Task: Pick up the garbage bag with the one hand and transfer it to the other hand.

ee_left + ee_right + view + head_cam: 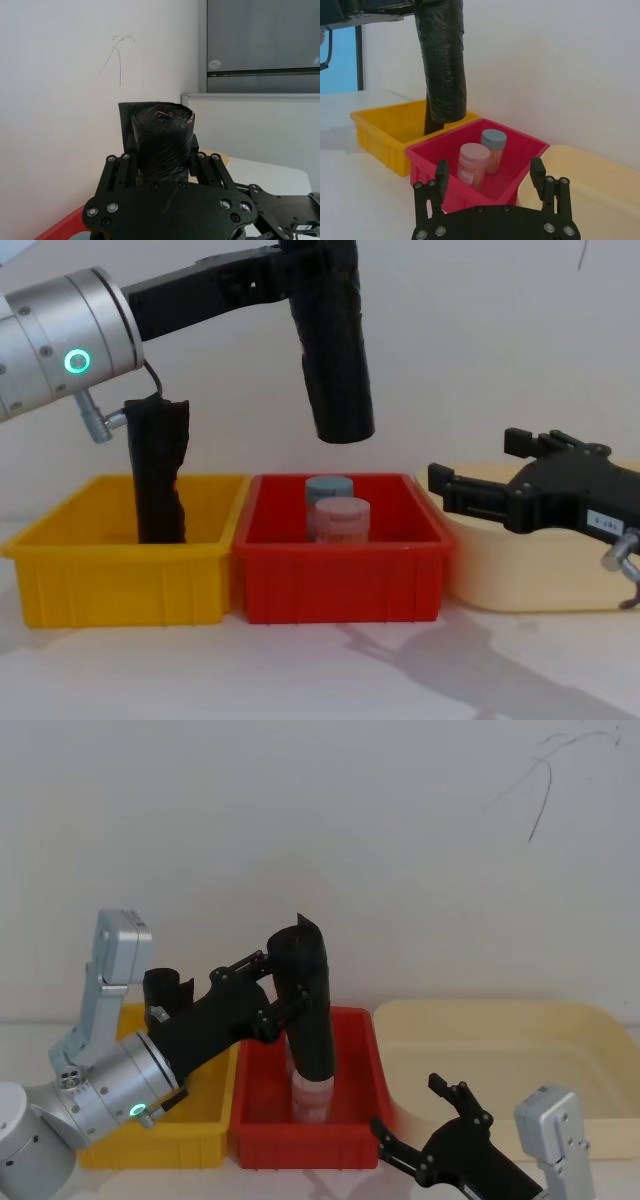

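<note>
Gripping the garbage bag (335, 350) near its top with closed fingers, the left gripper (272, 990) held it almost upright in the air above the red bin (340, 580) holding two jars (337, 512). Farther right, the right gripper (408, 1103) hovered low beside the cream tub (480, 575), fingers spread open, touching nothing

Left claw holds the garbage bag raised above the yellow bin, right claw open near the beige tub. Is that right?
Not quite: the left claw holds the garbage bag raised above the red bin, as the chest view shows. The right claw is open near the beige tub.
</note>
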